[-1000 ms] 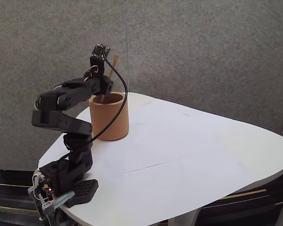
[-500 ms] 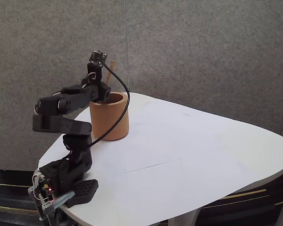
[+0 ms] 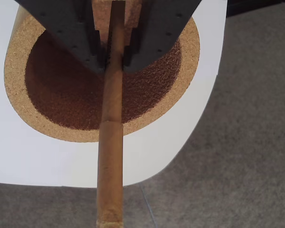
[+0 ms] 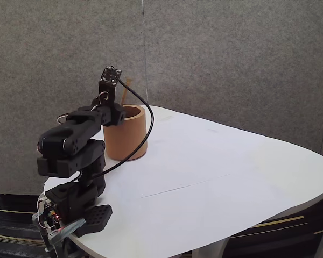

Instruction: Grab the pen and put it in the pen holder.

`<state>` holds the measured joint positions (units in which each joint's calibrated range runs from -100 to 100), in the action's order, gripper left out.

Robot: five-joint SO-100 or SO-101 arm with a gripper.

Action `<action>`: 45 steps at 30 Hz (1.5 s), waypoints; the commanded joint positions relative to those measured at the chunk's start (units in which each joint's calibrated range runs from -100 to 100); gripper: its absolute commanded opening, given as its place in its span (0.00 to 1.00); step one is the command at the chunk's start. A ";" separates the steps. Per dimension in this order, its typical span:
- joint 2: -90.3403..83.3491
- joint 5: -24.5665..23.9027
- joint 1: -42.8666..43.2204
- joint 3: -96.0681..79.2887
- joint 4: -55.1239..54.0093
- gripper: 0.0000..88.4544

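Wrist view: tool (image 3: 115,64) clamped on pen (image 3: 110,142) over pen holder (image 3: 19,114) mouth; pen crosses its near rim. Holder stands near bench (image 4: 215,177) edge, with bare bench beyond.

This looks like an office or a meeting corner of a workplace. Behind the desk (image 4: 215,172) stands a grey fabric-covered partition wall (image 4: 231,59), made of panels joined at a thin vertical seam, the kind used to divide open-plan rooms. The desk itself is a white, rounded, smooth-topped piece on pale legs (image 4: 218,250), more like a conference table than a workbench. Below its edge the floor is dark carpet (image 4: 11,226) with thin light stripes, and the wrist view shows the grey partition wall (image 3: 237,156) past the desk's rim. A small black robot arm (image 4: 75,156) is clamped at the desk's corner.
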<state>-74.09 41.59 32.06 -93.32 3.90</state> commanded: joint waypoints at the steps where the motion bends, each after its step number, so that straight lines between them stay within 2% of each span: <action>1: -2.65 0.19 -0.51 0.36 4.41 0.01; 6: -4.76 0.19 -0.51 0.36 9.83 0.01; 16: -4.93 0.19 -0.58 0.36 10.17 0.02; 19: -4.93 0.13 -0.65 0.36 10.17 0.12; 23: -4.93 0.03 -0.65 0.27 10.17 0.31; 26: -4.93 0.03 -0.65 0.36 10.17 0.39; 37: -5.01 0.03 -0.65 1.53 9.41 0.40; 45: -8.18 -0.13 -1.61 8.84 9.58 0.40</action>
<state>-80.61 41.59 31.84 -90.52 13.90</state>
